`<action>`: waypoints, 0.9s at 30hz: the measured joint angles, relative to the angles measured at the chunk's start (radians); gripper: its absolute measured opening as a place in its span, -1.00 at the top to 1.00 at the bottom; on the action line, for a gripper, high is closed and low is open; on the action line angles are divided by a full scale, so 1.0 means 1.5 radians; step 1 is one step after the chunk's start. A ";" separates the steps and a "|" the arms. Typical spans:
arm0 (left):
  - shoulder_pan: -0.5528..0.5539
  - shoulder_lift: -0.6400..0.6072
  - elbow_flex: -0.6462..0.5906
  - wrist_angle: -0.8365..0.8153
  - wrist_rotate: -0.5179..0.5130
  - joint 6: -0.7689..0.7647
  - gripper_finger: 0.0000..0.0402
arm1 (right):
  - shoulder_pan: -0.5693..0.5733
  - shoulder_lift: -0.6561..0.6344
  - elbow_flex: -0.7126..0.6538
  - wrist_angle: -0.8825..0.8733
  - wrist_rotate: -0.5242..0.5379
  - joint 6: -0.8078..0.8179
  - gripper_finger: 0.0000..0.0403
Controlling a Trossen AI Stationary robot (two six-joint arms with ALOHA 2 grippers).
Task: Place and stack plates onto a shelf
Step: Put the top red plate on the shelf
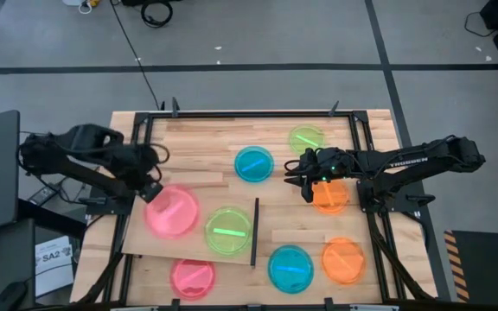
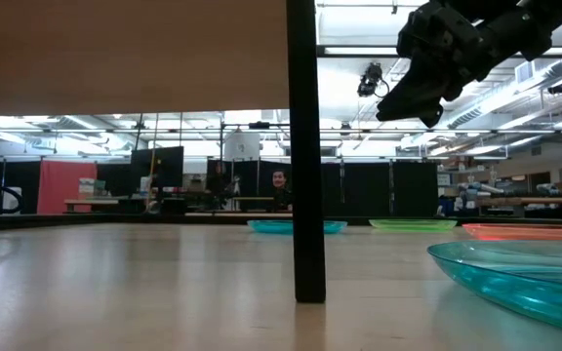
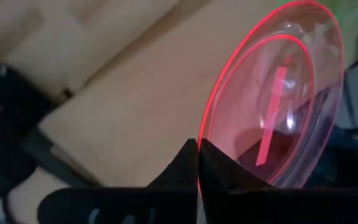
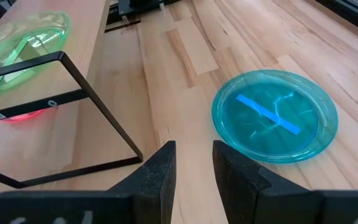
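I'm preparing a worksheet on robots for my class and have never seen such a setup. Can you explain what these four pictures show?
Two dark robot arms work at a wooden table. One picture looks straight down, one looks level across the tabletop, and two come from cameras on the arms' wrists. The left gripper has its jaws shut on a pink plate over the shelf, a pale panel where a green plate already lies. The right gripper, jaws slightly open, hovers empty near a blue plate. More pink, blue, green and orange plates lie around.
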 joint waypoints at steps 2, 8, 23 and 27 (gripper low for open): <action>-0.016 -0.015 -0.033 0.000 0.008 -0.026 0.98 | 0.000 0.000 0.000 0.004 0.000 0.000 0.44; -0.050 -0.040 -0.102 0.001 0.019 -0.061 0.98 | 0.000 0.000 0.000 0.018 0.000 -0.001 0.44; -0.079 -0.039 -0.195 0.040 0.020 -0.064 0.98 | 0.000 0.000 0.000 0.017 0.000 -0.001 0.44; -0.079 -0.039 -0.219 0.041 0.020 -0.064 0.98 | 0.000 0.000 0.000 0.017 0.000 -0.001 0.44</action>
